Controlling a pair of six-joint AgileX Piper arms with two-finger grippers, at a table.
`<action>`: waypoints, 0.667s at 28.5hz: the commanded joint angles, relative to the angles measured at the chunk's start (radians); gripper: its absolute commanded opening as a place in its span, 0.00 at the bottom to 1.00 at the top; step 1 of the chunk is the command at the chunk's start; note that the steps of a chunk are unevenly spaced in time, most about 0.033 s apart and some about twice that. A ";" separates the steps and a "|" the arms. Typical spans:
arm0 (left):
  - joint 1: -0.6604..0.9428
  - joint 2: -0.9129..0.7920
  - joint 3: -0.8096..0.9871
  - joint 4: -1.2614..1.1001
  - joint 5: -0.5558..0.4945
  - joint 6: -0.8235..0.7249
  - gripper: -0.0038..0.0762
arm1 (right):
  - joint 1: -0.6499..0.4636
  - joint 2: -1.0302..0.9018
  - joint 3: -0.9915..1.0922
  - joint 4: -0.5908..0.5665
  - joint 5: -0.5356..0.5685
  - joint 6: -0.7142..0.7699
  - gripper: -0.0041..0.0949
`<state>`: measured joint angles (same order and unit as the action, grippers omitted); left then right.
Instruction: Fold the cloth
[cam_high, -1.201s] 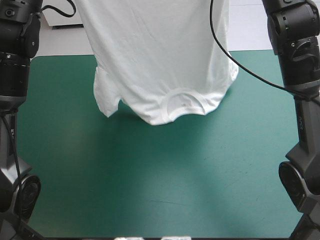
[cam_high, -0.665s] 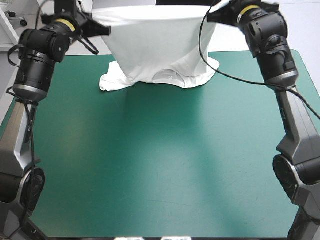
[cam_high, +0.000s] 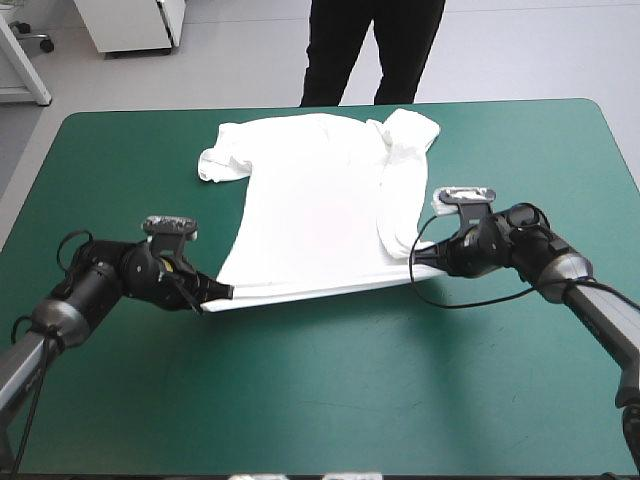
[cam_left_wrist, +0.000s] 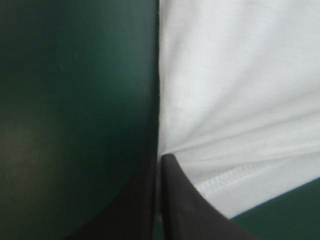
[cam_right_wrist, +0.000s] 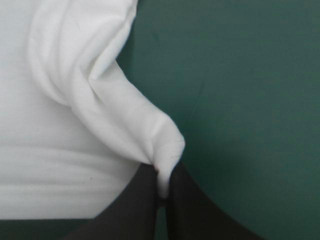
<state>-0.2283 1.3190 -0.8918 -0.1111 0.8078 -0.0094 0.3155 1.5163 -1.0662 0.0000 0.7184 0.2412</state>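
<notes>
A teal-green table (cam_high: 300, 400) stands on pale grey floor (cam_high: 520, 50), a white cabinet (cam_high: 130, 25) beyond.

T-shirt (cam_high: 310, 215) is soft matt white cloth, a bit creased, hem stitched. Desk cover (cam_high: 330, 390) looks smooth and matt, teal-green. Black fingers (cam_left_wrist: 185, 210) look smooth, dull plastic.

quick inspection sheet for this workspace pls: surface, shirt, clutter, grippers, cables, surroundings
surface: teal-green cover, no spills or marks seen
job's things: T-shirt, white, lying mostly flat on the far half; a strip along its right side is folded over, and a sleeve is bunched at the far left
clutter: nothing seen
grippers: left gripper shut on one near hem corner, right gripper shut on the other; the hem is stretched between them
cables: nothing seen beyond the robot's own
surroundings: a person in black trousers stands at the far edge of the table
</notes>
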 joint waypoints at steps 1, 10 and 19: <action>0.009 -0.140 0.100 -0.002 -0.005 0.002 0.04 | -0.015 -0.088 0.060 -0.008 -0.023 -0.017 0.02; 0.009 -0.340 0.239 -0.043 0.144 0.004 0.04 | -0.015 -0.296 0.232 0.114 0.081 -0.055 0.02; 0.009 -0.371 0.239 -0.052 0.269 0.004 0.04 | -0.015 -0.369 0.294 0.190 0.192 -0.055 0.03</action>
<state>-0.2263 0.9604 -0.6313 -0.2049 1.0256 0.0000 0.3155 1.1705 -0.7677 0.2145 0.8783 0.1995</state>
